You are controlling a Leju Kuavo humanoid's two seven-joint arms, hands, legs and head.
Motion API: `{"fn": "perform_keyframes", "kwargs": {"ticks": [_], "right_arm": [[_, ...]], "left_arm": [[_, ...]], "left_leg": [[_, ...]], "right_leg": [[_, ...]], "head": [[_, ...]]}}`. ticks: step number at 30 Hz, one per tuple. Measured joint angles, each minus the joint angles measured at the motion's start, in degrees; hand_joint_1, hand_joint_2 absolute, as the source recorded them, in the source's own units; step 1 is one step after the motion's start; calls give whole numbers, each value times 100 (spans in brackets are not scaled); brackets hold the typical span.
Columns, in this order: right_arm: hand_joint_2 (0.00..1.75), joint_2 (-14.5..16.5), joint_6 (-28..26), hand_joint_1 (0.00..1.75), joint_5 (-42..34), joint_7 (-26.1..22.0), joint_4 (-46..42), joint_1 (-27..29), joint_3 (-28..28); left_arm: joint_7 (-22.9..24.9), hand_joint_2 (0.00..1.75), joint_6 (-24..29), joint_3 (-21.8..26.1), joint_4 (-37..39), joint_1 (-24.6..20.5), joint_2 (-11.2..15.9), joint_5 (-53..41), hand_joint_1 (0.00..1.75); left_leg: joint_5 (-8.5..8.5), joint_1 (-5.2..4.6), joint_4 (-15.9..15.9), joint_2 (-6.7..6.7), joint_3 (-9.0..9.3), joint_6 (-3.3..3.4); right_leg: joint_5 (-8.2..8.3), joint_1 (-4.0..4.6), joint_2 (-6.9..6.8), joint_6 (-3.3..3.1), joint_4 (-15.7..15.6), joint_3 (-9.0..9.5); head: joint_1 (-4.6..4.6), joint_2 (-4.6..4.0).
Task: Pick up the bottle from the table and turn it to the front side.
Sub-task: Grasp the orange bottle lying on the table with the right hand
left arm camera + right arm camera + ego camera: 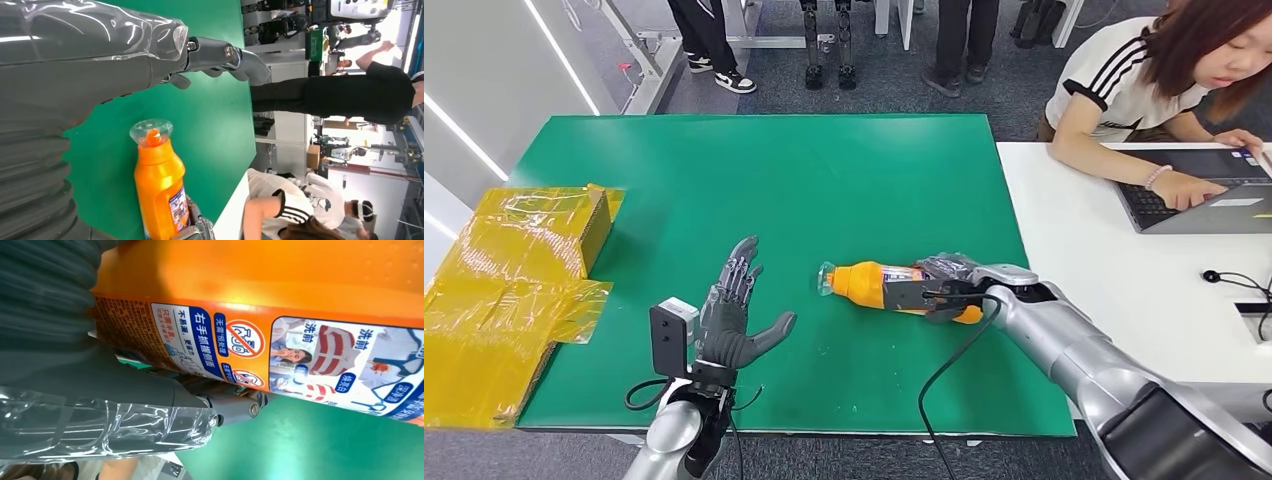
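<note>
yellow cardboard box (519, 290) at the table's left edge | left hand (736, 318) over the green table (774, 180), fingers spread, holding nothing | orange bottle (879, 287) lying on its side right of centre, clear cap pointing left | right hand (944, 290) grasps the bottle's body

Before us, a green table (764, 170) fills mid-frame; an orange bottle (869, 283) lies sideways, lower right of centre.
</note>
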Motion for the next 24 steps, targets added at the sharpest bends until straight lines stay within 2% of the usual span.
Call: {"fn": "perform_keyframes", "kwargs": {"ticks": [3, 6, 9, 12, 14, 17, 24], "right_arm": [[175, -67, -404, 175, -394, -305, -161, 184, -157], [175, -115, -838, 175, -1223, -979, -528, 665, -691], [175, -96, -1178, 175, -2014, -1681, -1223, 1509, -1559], [175, 68, -1505, 175, -2339, -2097, -2131, 2483, -2453], [175, 220, -1530, 175, -2445, -2249, -2656, 3007, -2919], [175, 445, -1537, 175, -2486, -2335, -3193, 3465, -3398], [175, 741, -1500, 175, -2493, -2369, -3753, 3755, -3870]], "left_arm": [[-10, 175, 22, 42, -45, 60, -2, -36, 0], [-51, 175, 117, 121, -126, 144, 2, -90, 0], [-94, 175, 232, 235, -175, 191, 20, -107, 0], [-123, 175, 267, 356, -188, 245, 42, -120, 0], [-131, 175, 205, 406, -190, 280, 42, -145, 0], [-138, 175, 112, 418, -190, 293, 24, -234, 0], [-124, 175, 30, 418, -190, 275, -28, -305, 0]], "left_leg": [[0, 0, 0, -1, 0, 0], [-2, 1, 0, -8, -1, -1], [-5, 2, -4, -31, -8, -1], [-8, 2, -9, -51, -13, -5], [-10, 2, -10, -53, -17, -6], [-11, 1, -11, -44, -16, -8], [-8, 1, -9, -42, -13, -7]], "right_leg": [[0, 0, 0, 0, 0, 0], [-3, 1, -6, 2, -1, 0], [-13, 2, -27, 2, -2, 2], [-25, 3, -45, -2, -2, 2], [-27, 2, -47, -2, -1, -1], [-27, 2, -40, -2, -1, -4], [-24, 1, -38, -4, -1, -3]], "head": [[-1, 0], [-1, 0], [0, 0], [0, 0], [0, 0], [0, 0], [1, 0]]}}
